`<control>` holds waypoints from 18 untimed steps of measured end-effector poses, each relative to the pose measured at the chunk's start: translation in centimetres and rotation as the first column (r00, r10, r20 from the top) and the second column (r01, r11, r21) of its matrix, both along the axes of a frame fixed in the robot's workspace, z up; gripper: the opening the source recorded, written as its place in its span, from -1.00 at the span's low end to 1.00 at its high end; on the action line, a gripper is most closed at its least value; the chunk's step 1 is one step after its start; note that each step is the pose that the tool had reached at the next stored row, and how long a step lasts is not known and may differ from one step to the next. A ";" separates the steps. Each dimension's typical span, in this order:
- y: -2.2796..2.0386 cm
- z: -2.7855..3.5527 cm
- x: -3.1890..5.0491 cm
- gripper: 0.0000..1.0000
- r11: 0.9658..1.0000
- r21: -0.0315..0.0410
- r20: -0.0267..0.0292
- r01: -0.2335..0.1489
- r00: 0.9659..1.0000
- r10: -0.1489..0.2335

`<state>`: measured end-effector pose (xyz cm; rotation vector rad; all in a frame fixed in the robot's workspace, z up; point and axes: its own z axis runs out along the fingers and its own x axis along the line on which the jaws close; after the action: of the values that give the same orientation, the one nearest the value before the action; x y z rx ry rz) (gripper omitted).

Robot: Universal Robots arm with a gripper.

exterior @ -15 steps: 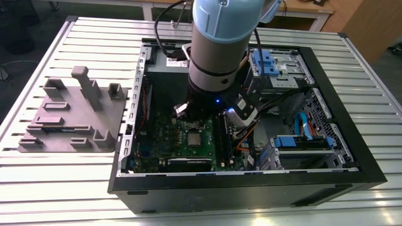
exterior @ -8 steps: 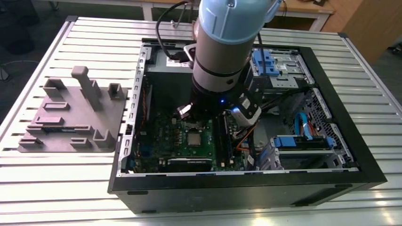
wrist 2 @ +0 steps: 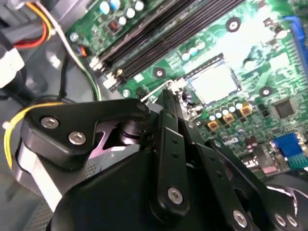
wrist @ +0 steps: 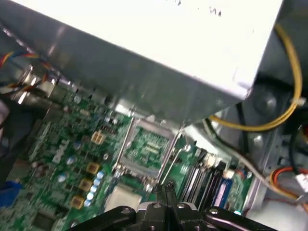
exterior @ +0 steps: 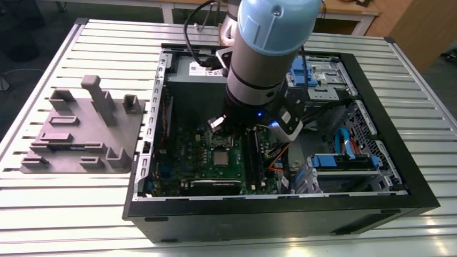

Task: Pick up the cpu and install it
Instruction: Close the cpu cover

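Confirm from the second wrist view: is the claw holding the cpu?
No, the cpu lies flat on the motherboard, apart from the claw.

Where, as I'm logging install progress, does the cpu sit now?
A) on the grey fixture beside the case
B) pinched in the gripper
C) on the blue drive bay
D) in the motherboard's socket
D: the cpu lies flat inside the socket on the motherboard, while the gripper hangs near it, shut and empty.
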<state>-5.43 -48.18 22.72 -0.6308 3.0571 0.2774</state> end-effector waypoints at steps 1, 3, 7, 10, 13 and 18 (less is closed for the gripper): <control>0.01 -0.06 0.00 -0.80 1.000 0.001 0.000 -0.017 1.000 0.017; 0.00 -0.14 0.00 -0.80 0.999 0.001 0.000 -0.053 0.999 0.053; -0.01 -0.25 0.05 -0.80 0.994 0.002 0.000 -0.108 0.994 0.108; 0.01 -0.34 0.17 -0.80 0.994 0.007 0.001 -0.108 0.994 0.108; 0.10 -0.43 0.38 -0.80 0.994 0.008 0.001 -0.106 0.994 0.106; 0.63 -0.48 0.95 -0.80 0.994 0.008 0.001 -0.106 0.994 0.106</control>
<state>-4.48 -47.54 22.24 -0.7946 3.0250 0.2912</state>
